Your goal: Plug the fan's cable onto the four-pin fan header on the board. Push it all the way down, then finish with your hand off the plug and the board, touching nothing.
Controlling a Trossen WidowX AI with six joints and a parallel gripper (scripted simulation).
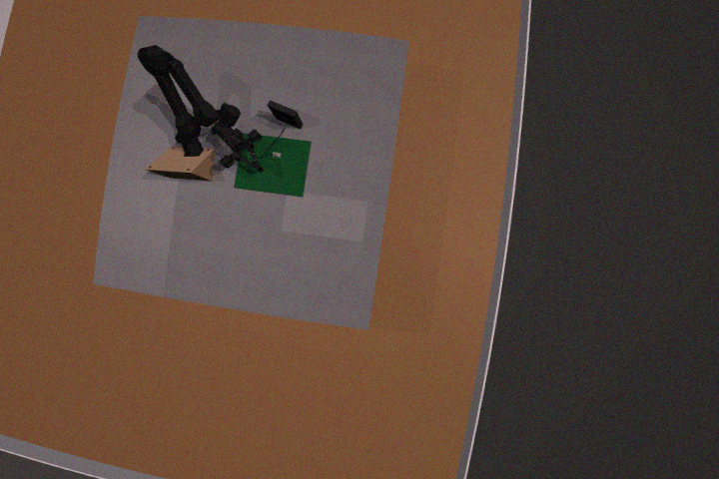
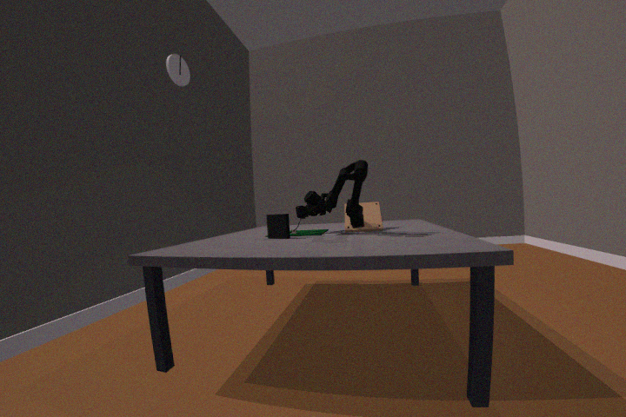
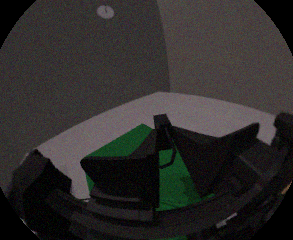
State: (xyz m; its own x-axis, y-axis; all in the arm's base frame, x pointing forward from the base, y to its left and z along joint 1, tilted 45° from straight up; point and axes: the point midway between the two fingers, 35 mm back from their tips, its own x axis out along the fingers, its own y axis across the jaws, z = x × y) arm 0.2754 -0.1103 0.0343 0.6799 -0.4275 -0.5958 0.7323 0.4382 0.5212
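Note:
The green board [image 1: 284,178] [image 2: 309,232] [image 3: 172,183] lies flat on the grey table [image 1: 230,253] [image 2: 373,246]. A small white four-pin header [image 1: 276,154] stands near the board's far edge. The black fan [image 1: 285,114] [image 2: 277,225] stands just beyond the board, and its thin cable [image 1: 279,139] runs towards my gripper. My gripper [image 1: 255,165] [image 2: 301,212] [image 3: 162,131] hangs low over the board's left part, to the left of the header. It is shut on the fan's plug, a small dark piece [image 3: 162,122] at the fingertips in the wrist view.
The arm's base sits on a tan wooden wedge [image 1: 182,163] [image 2: 368,215] left of the board. A paler rectangular patch [image 1: 325,217] marks the table in front of the board. The table's left edge lies close to the wedge.

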